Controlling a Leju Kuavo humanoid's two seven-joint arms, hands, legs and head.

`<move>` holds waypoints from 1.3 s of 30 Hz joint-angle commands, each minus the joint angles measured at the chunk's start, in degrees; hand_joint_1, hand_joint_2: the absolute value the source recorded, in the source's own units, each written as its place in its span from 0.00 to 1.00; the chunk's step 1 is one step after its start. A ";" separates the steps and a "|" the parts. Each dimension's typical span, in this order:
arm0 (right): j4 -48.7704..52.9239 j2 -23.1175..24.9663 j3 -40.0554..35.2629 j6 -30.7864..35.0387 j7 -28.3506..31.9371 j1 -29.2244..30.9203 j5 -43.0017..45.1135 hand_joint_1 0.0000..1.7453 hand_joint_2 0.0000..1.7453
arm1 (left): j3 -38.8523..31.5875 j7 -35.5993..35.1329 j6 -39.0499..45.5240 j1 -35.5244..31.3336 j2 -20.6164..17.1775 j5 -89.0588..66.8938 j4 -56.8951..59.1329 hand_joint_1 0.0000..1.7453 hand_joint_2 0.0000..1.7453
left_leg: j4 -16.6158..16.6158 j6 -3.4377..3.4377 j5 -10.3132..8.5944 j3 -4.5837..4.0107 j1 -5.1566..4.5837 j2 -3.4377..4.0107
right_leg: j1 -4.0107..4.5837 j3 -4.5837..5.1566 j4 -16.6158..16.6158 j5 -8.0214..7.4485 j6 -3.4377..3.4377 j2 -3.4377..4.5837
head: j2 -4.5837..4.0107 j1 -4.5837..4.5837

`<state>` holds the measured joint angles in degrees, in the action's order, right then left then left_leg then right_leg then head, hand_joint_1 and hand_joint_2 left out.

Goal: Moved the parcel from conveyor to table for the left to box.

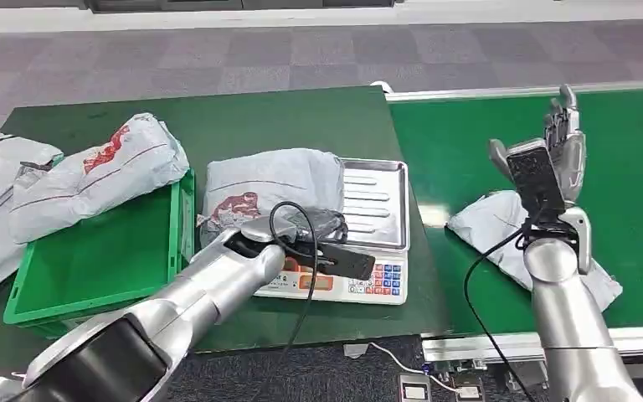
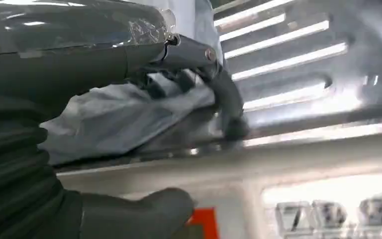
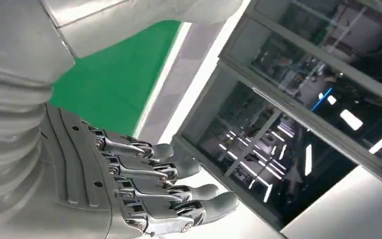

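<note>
- Left hand (image 1: 322, 230) gripping the grey parcel (image 1: 272, 186) on the scale (image 1: 374, 219), fingers (image 2: 226, 97) hooked over its edge.
- Best lifted clear of the tray before swinging toward the green bin (image 1: 100, 251).
- Right hand (image 1: 557, 142) raised, spread, holding nothing, above another parcel (image 1: 490, 222) on the conveyor (image 1: 628, 151).

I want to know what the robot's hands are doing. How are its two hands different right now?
The left hand is low over the silver scale tray, its fingers gripping the grey plastic parcel. The right hand is raised above the green conveyor belt, fingers apart, holding nothing. Both sit on silver arms.
</note>
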<state>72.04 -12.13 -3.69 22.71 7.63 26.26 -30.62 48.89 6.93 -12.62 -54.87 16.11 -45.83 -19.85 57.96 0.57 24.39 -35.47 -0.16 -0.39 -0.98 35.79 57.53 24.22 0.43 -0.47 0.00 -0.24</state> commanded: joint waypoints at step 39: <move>-0.05 5.16 0.63 -1.58 -1.77 2.44 -2.60 0.00 1.00 | -8.29 -1.77 24.35 -1.02 -0.93 2.90 -0.92 1.00 1.00 | 0.00 0.01 0.03 0.05 0.01 0.17 | 0.01 0.00 0.00 -0.01 -0.03 0.17 | 0.00 0.00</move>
<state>74.23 -9.46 -3.69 20.87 6.19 26.11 -32.98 48.30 1.27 10.77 -54.62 16.09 -46.38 -19.87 57.96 0.56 24.37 -35.47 -0.16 -0.38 -0.99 35.80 57.54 24.22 0.43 -0.45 0.00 -0.24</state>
